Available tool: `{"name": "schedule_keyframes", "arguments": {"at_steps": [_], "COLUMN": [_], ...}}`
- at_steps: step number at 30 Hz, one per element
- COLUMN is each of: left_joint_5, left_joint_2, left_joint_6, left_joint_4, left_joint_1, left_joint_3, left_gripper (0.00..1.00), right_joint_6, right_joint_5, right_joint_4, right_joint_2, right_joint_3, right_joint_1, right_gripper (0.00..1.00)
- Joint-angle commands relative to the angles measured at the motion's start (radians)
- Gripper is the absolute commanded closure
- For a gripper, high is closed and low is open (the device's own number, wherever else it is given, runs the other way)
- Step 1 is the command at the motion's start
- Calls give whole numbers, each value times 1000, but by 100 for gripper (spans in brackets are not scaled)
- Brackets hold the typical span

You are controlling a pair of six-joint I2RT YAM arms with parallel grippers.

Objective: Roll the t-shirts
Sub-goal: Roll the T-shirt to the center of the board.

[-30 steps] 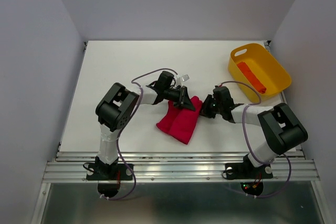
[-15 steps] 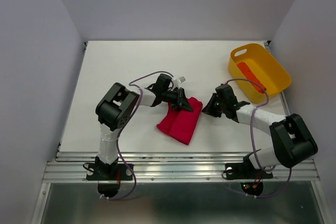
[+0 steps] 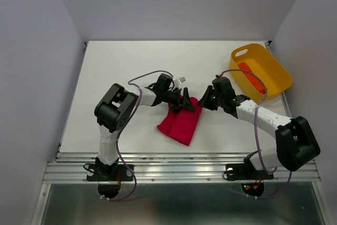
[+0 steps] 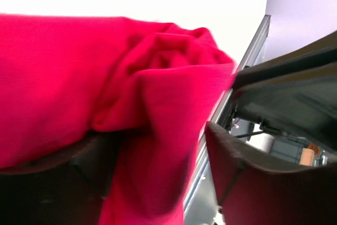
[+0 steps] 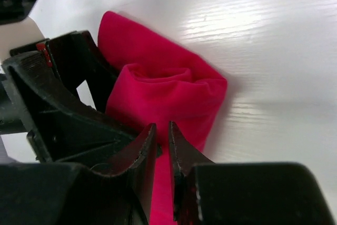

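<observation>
While the rolling looks only partly done, a crimson t-shirt (image 3: 180, 124) lies folded into a narrow strip on a white table (image 3: 116, 61). Its near end is flat and its far end is bunched into a loose curl. Just left of that far end, the left gripper (image 3: 185, 100) has its fingers spread with cloth draped against one of them, probably to let the curl settle. Just right of the same end, the right gripper (image 3: 204, 101) has its fingers almost together, with no cloth visibly pinched. Well beyond the shirt to the right, a yellow tub (image 3: 278, 89) holds an orange-red t-shirt (image 3: 251, 78), already rolled and seemingly stored as finished. Plain pale walls (image 3: 174, 3) enclose everything.
</observation>
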Motion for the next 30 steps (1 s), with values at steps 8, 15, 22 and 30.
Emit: {"name": "schedule_keyframes", "arguments": {"at_steps": [8, 15, 22, 30], "left_joint_5": [-195, -310, -373, -335], "left_joint_2": [-185, -283, -399, -463], "left_joint_6": [201, 216, 159, 106], "left_joint_4": [-314, -386, -359, -302], "left_joint_1": [-5, -3, -9, -75], "left_joint_3": [101, 82, -29, -148], "left_gripper": [3, 10, 58, 100], "right_joint_6": [-34, -29, -49, -86], "right_joint_5": [-19, 7, 30, 49], "right_joint_4": [43, 45, 30, -36], "right_joint_2": [210, 282, 296, 192], "right_joint_3": [169, 188, 194, 239], "right_joint_1": [18, 18, 18, 38], "right_gripper": [80, 80, 81, 80]}}
